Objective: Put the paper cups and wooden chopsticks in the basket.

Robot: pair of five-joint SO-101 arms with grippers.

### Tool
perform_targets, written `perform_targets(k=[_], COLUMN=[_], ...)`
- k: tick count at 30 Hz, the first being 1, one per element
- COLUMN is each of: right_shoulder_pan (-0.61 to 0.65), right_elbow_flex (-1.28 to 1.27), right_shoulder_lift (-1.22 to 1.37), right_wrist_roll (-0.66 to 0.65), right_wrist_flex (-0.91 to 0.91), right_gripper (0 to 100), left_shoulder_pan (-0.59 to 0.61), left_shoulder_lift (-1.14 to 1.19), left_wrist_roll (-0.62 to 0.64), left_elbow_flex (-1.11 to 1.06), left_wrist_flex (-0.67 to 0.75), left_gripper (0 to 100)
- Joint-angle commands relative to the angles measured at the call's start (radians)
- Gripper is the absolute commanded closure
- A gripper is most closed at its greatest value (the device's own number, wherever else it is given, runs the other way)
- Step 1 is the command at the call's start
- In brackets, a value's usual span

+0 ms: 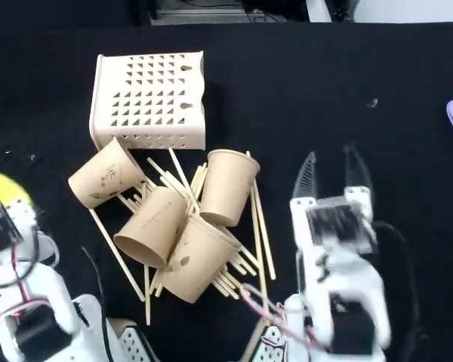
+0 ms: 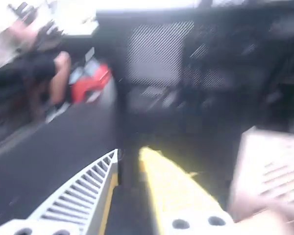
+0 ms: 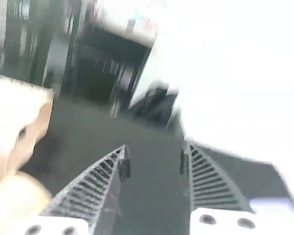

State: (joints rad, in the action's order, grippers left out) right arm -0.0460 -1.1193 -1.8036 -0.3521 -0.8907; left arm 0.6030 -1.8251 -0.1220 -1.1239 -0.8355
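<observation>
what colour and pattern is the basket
The basket is cream with rows of triangular cut-outs; best in the high view.

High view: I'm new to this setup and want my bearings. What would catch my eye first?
A heap of four tipped-over paper cups lying across scattered wooden chopsticks sits mid-table. A pale perforated basket is just behind it, and the right gripper hangs open beside the heap.
</observation>
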Motion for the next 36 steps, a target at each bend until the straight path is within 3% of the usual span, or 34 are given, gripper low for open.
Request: perform_targets(k=[1,6,12,16,20,24,36], right_shoulder_pan=[-0.011,-0.011,0.006,0.15,0.29,0.345,0.344], right_elbow_flex=[0.351,0.634,0.817,0.843,0.791,0.72,0.358], right_shoulder_lift=[-0.047,0.111,0.453,0.704,0.947,1.138,1.28], right_wrist_roll=[0.012,0.049,0.201,0.27,0.313,0.338,0.334], right_wrist_flex=[-0.087,-0.117,-0.117,-0.117,-0.109,-0.06,0.276], right_gripper=[83.6,83.1,82.4,82.4,82.4,82.5,82.8], left_shoulder_pan=[-0.182,-0.349,-0.378,-0.372,-0.378,-0.369,-0.308], left_shoulder_lift=[0.009,0.064,0.382,0.678,1.007,1.346,2.002], left_wrist_roll=[0.064,0.101,0.101,0.095,0.101,0.101,0.1], left_elbow_flex=[0.15,0.194,0.2,0.259,0.43,0.622,1.273], left_wrist_flex=[0.026,0.095,0.218,0.354,0.348,0.347,-0.071], left_gripper=[78,78,78,77,77,77,78])
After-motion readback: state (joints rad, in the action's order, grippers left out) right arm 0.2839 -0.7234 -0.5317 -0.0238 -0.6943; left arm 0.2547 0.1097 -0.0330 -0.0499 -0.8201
